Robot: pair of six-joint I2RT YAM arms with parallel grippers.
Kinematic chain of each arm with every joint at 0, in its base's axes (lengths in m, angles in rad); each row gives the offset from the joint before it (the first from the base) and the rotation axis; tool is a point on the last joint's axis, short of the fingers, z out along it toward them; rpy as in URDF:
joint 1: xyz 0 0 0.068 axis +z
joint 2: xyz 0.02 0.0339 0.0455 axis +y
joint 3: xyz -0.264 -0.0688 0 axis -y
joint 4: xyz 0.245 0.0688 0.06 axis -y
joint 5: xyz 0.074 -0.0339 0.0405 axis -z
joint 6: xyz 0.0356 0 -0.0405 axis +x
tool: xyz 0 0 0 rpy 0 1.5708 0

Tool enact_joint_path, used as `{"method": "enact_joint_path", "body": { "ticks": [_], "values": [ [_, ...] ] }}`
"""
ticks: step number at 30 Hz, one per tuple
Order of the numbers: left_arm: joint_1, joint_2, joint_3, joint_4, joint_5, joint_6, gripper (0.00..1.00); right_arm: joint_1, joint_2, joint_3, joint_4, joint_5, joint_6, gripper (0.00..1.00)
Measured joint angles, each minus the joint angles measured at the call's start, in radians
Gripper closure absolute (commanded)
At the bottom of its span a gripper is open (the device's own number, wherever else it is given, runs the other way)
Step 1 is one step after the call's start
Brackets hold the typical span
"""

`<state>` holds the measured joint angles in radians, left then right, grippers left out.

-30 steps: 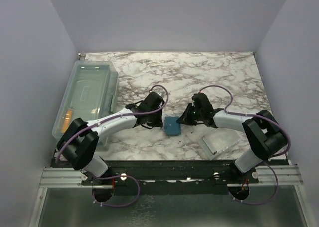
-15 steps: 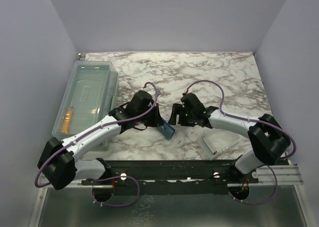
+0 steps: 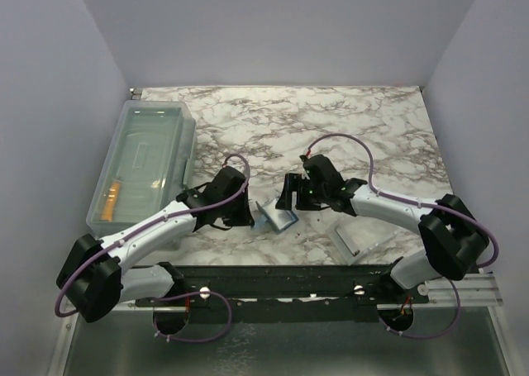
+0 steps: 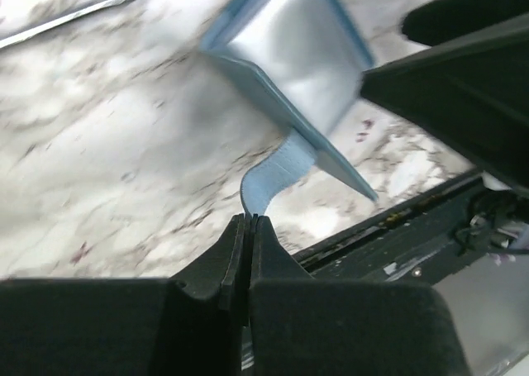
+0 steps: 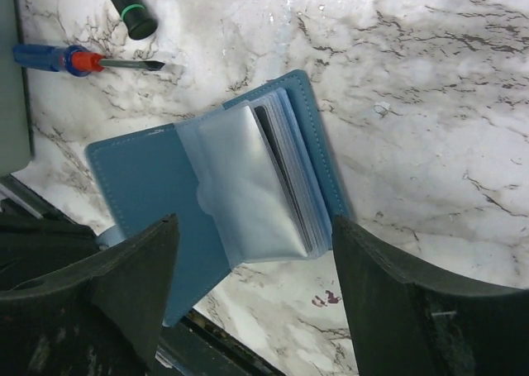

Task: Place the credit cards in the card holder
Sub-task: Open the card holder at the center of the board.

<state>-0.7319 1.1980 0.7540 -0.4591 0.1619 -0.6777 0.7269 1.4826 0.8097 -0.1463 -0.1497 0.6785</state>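
The teal-blue card holder [image 3: 274, 217] lies open on the marble between the two arms. Its clear inner pockets [image 5: 248, 186] are fanned over the blue cover [image 5: 140, 186]. My left gripper [image 4: 249, 219] is shut on the holder's little snap tab [image 4: 277, 168], just left of the holder [image 4: 289, 45]. My right gripper [image 5: 254, 223] hovers open above the pockets, its fingers either side of them and touching nothing. A long, thin orange object shows inside the clear bin at the left.
The clear plastic bin [image 3: 140, 161] stands at the left edge. A shallow white tray [image 3: 364, 242] lies near the right arm. A screwdriver [image 5: 74, 60] and a black pen with a green ring [image 5: 132, 12] lie beyond the holder. The table's front rail [image 4: 397, 227] is close by.
The right gripper has opened and let go of the holder. The left gripper has pulled the tab to the left and nearer, and the holder has folded open.
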Motion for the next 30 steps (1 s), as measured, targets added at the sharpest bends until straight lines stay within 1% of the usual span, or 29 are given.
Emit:
{"method": "enact_joint_path", "body": {
  "ticks": [4,7,8,9,11,13,14,15,18,23,27,30],
  "values": [
    [0.0,-0.045,-0.054,-0.084,-0.085,-0.095,1.0,0.001,0.019,0.001,0.012,-0.01,0.001,0.32],
    [0.0,-0.076,-0.095,-0.137,-0.174,-0.206,1.0,0.0,0.052,0.01,0.007,-0.009,0.004,0.35],
    [0.0,-0.083,-0.109,-0.154,-0.204,-0.238,0.97,0.0,0.062,0.013,0.005,-0.009,0.007,0.35],
    [0.003,-0.085,-0.119,-0.169,-0.229,-0.273,0.9,0.001,0.068,0.013,0.003,-0.009,0.01,0.37],
    [0.009,-0.084,-0.131,-0.193,-0.267,-0.311,0.7,0.001,0.073,0.013,-0.002,-0.009,0.017,0.43],
    [0.013,-0.084,-0.129,-0.215,-0.291,-0.334,0.46,0.001,0.073,0.013,-0.001,-0.015,0.025,0.49],
    [0.015,-0.084,-0.127,-0.224,-0.301,-0.338,0.39,0.0,0.073,0.013,0.003,-0.023,0.029,0.52],
    [0.018,-0.085,-0.121,-0.234,-0.308,-0.338,0.35,0.0,0.074,0.013,0.01,-0.034,0.029,0.54],
    [0.018,-0.105,-0.095,-0.259,-0.308,-0.341,0.34,0.001,0.08,0.013,0.045,-0.087,0.035,0.55],
    [0.018,-0.16,-0.014,-0.285,-0.26,-0.316,0.36,0.011,0.125,0.013,0.123,-0.171,0.054,0.52],
    [0.018,-0.211,0.027,-0.272,-0.211,-0.272,0.36,0.034,0.179,0.029,0.136,-0.205,0.058,0.51],
    [0.019,-0.257,0.028,-0.241,-0.158,-0.237,0.38,0.065,0.207,0.064,0.144,-0.216,0.059,0.53]
  ]
}}
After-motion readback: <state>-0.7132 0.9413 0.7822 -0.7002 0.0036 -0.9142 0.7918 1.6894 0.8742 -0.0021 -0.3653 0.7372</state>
